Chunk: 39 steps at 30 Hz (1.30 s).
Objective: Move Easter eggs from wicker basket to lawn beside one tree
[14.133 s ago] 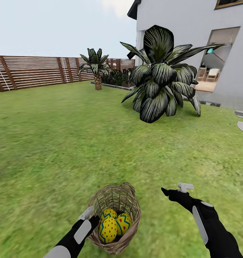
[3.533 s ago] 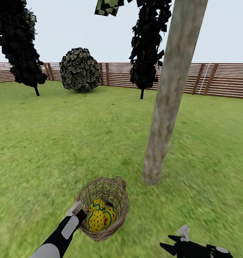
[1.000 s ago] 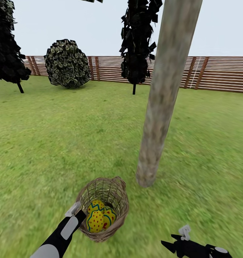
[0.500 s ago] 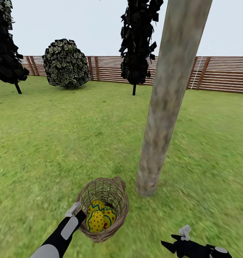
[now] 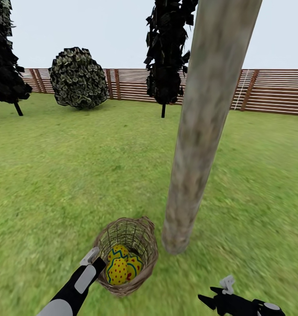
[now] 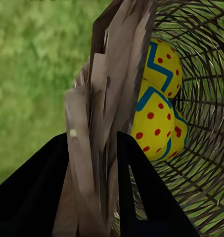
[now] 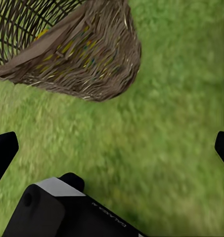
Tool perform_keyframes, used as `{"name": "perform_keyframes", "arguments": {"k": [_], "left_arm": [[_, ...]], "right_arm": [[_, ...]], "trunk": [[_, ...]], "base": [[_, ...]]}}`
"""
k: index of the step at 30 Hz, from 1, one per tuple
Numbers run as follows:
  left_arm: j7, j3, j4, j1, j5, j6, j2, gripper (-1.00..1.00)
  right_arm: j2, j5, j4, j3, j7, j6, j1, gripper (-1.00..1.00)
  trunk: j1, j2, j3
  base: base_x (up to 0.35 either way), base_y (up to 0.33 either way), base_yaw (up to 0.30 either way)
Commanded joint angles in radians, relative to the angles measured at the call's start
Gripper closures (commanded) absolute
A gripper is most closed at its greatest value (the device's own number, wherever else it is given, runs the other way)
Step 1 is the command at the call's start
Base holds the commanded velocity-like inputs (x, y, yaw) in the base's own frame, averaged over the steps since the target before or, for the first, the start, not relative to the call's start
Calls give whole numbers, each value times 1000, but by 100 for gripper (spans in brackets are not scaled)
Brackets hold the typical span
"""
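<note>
Gripping the wicker basket (image 5: 127,256) rim with my left pincer (image 6: 94,158), Easter eggs (image 5: 121,265) just inside; my right pincer (image 5: 212,297) hangs wide open, empty, beside it.

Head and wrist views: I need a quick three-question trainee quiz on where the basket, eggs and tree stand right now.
1. True or false: the left tool is clamped on the rim of the basket.
2. Where are the eggs? A) on the lawn by the trunk B) inside the basket C) in the right tool
3. Fill in: the right tool hangs ____ over the lawn, holding nothing.

Key
1. True: its fingers sit on either side of the wicker rim.
2. B: they lie together in the basket, which is beside the tree.
3. open.
</note>
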Motion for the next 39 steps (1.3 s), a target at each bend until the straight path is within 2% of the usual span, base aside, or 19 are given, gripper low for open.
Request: {"name": "perform_keyframes", "arguments": {"k": [1, 5, 12, 35, 37, 39], "left_arm": [[4, 4, -3, 0, 7, 4, -1, 100], [4, 4, -3, 0, 7, 3, 0, 100], [4, 4, -3, 0, 7, 3, 0, 100], [4, 5, -3, 0, 7, 5, 0, 100], [4, 5, -3, 0, 7, 5, 0, 100], [4, 4, -3, 0, 7, 5, 0, 100]], "right_arm": [[1, 10, 0, -8, 6, -1, -1, -100], [2, 12, 0, -8, 4, -1, -1, -100], [2, 10, 0, -8, 4, -2, -1, -100], [2, 12, 0, -8, 4, -2, -1, -100], [-3, 8, -5, -11, 13, 5, -1, -100], [-28, -2, -16, -16, 63, 46, -1, -100]], "trunk": [[1, -1, -1], [1, -1, -1], [1, -1, -1], [89, -162, -73], [97, -176, -79], [104, -190, -86]], "base": [[310, -189, 0], [295, -184, 0], [25, -17, 0], [0, 0, 0], [0, 0, 0], [0, 0, 0]]}}
